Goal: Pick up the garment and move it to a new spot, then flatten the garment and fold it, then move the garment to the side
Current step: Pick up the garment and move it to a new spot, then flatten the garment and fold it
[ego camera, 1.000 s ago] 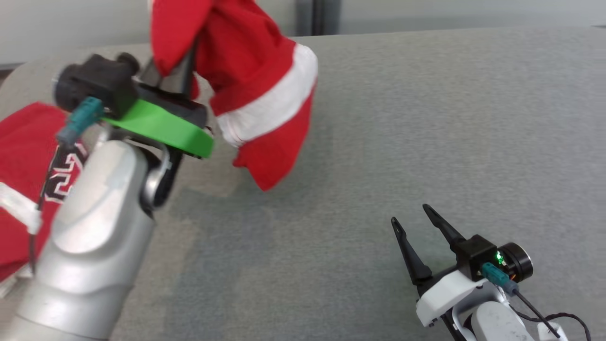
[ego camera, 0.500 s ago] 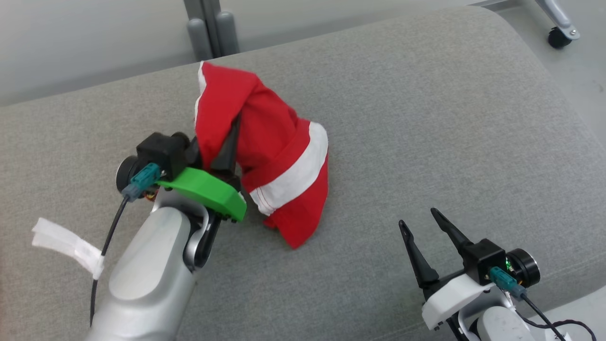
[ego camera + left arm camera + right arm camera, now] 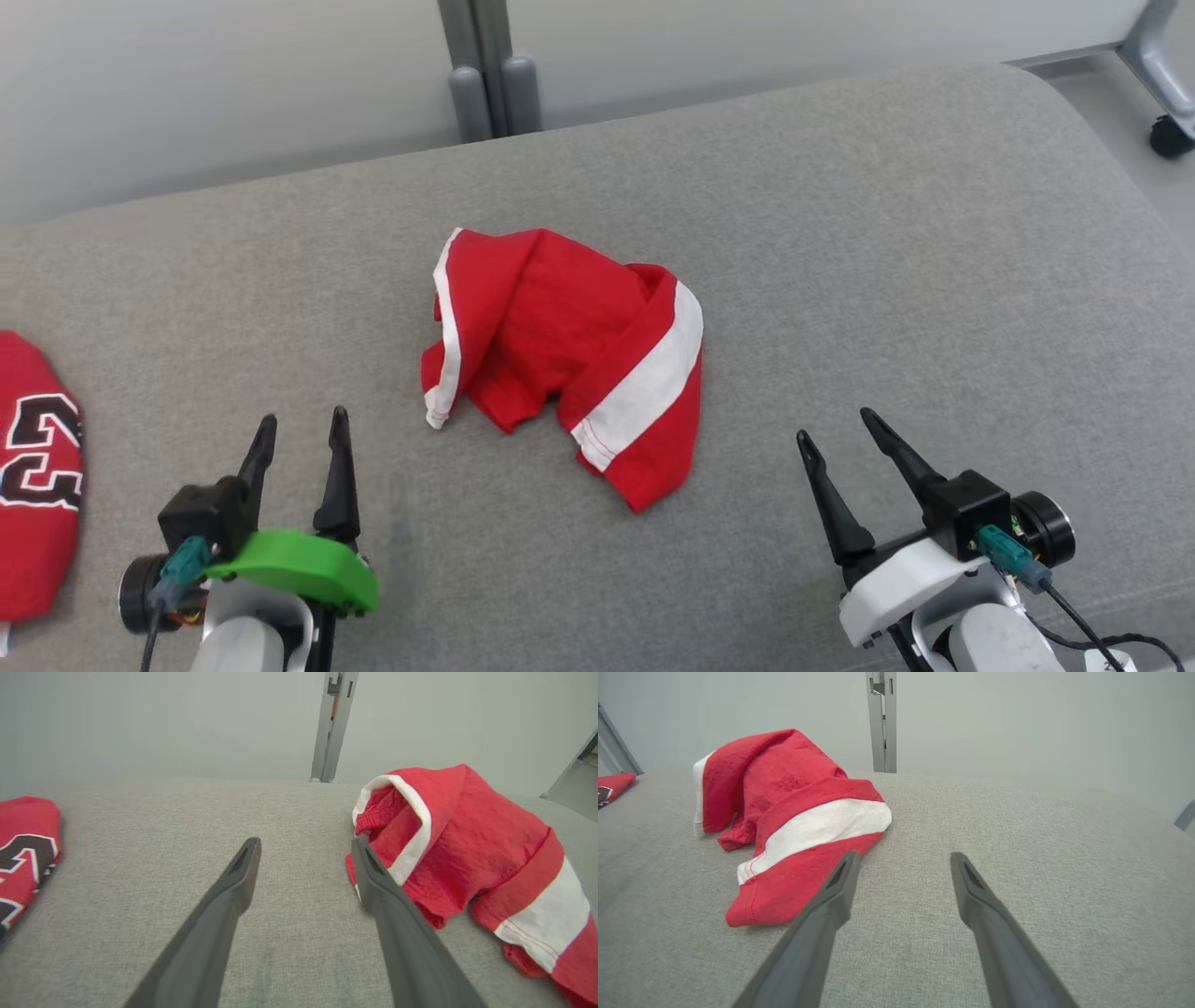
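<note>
The garment (image 3: 37, 467) is seen at the far left edge of the grey cushion (image 3: 887, 233) — red, with black-and-white lettering. It lies to the left of the left gripper (image 3: 302, 417) and apart from it. That gripper's fingers are spread, with nothing held between them. The right gripper (image 3: 835, 425) is likewise parted and empty, well apart from the garment. Between the two grippers — farther out — a smaller red cloth lump (image 3: 560, 345) with white bands is rested on the cushion.
</note>
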You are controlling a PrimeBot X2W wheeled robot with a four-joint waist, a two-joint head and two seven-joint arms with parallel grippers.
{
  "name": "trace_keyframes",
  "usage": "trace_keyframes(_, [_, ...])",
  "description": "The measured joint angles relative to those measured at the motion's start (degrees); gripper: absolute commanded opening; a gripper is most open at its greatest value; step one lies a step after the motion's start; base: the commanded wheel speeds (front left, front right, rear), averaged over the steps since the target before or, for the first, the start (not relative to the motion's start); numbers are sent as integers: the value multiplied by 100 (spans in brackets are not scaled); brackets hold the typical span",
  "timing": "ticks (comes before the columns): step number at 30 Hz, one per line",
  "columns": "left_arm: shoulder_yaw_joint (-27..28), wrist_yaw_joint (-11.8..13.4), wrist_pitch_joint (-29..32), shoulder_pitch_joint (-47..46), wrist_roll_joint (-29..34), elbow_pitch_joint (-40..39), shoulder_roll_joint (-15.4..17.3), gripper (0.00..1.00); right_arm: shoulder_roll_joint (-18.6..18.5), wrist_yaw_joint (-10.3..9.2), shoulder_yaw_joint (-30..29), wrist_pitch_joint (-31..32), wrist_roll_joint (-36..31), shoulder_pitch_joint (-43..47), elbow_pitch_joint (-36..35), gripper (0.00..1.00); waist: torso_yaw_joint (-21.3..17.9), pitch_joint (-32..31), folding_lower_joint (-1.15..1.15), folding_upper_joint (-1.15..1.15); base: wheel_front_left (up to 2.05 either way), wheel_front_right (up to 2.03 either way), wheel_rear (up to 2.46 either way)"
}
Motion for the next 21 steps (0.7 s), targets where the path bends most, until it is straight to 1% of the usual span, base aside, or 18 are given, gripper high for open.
trace_keyframes(3, [264, 0, -1, 350, 133, -169, -93, 100, 0, 0, -41, 0, 22, 42, -5, 100, 164, -74, 0, 0, 0, 0, 0])
trace_keyframes(7, [393, -1, 0, 829, 232, -315, -178, 100, 4, 0, -1, 0, 44, 96, 10, 100, 335, -217, 0, 0, 0, 0, 0])
trace_keyframes(14, [403, -5, -1, 1382, 230, -560, -259, 100, 2, 0, 8, 0, 47, 241, 42, 100, 527, -443, 0, 0, 0, 0, 0])
trace_keyframes(21, [215, -7, -1, 1386, 69, -597, -283, 100, 1, 0, 180, 0, 33, 309, 122, 100, 713, -462, 0, 0, 0, 0, 0])
